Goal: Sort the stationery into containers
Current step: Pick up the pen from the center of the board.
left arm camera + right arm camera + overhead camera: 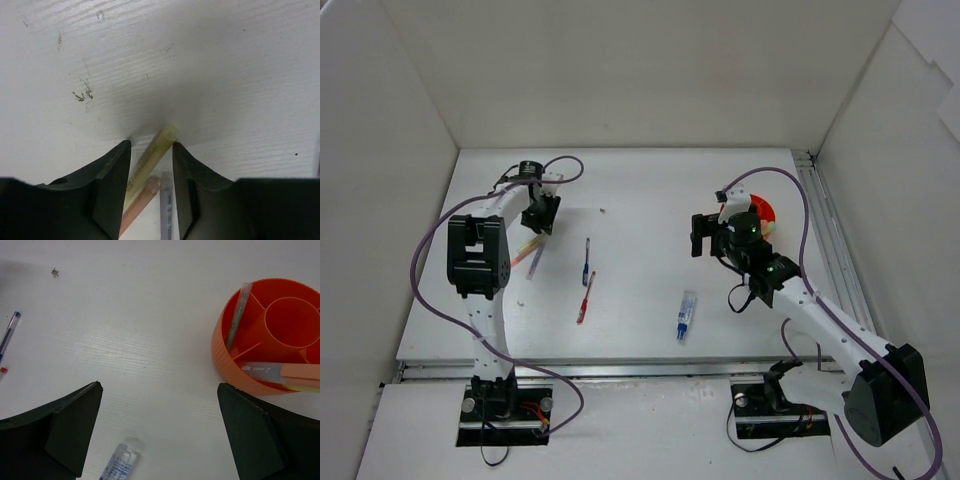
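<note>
White arm links (pixel 485 320), black joints — purple cables (pixel 807 220) looping alongside; matte black pincer fingers (pixel 110 190).

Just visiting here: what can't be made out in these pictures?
1. Top view: orange cup mostly hidden behind the right arm; contents only partly seen.
2. Left wrist view: yellow pen, peach pen and clear pen run off the bottom edge; whether the left pincer grips the yellow pen is unclear.
3. Right wrist view: the cup's right side is cut by the frame edge, the clear tube by the bottom edge; its print is too small.

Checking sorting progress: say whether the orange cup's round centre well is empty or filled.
Empty where visible: orange cup shows bare plastic at centre; pens occupy outer sections.
</note>
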You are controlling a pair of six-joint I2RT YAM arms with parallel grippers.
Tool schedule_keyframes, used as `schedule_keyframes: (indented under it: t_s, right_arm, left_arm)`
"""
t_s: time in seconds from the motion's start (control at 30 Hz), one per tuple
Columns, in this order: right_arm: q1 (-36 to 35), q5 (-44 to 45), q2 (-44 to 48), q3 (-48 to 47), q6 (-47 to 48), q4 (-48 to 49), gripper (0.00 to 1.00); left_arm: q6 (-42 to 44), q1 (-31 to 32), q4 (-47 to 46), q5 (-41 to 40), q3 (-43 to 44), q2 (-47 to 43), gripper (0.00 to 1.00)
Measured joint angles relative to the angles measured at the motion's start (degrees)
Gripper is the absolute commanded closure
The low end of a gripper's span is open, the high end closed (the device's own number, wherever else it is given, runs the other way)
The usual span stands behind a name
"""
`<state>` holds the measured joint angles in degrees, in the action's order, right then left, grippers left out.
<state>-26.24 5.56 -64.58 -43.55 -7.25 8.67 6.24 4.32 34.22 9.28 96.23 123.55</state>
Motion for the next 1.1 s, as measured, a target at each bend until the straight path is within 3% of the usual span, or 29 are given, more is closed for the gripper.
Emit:
schedule_keyframes:
  t_s: [0.1,0.5,0.9,1.1]
  right_arm:
    - [0.0,0.0,0.0,0.0,0.0,-0.2,0.02]
    - [0.0,0.0,2.0,0.0,0.0,-1.1,0.02]
    - [0.0,-3.2,4.4,0.0,-0.2,-1.6,0.02]
    - [-0.6,-8.6,5.1,0.8,0.5,-0.6,0.02]
  left_arm:
    - [-0.3,0.2,0.0,-0.3,0.1,0.0,0.76]
    - [-0.3,1.3,0.7,-1.6,6.4,3.8,0.93]
    - [-1.0,3.2,1.2,-3.1,9.0,1.9,1.0]
    - [-9.9,3.4,1.2,-2.3,8.1,-5.9,1.0]
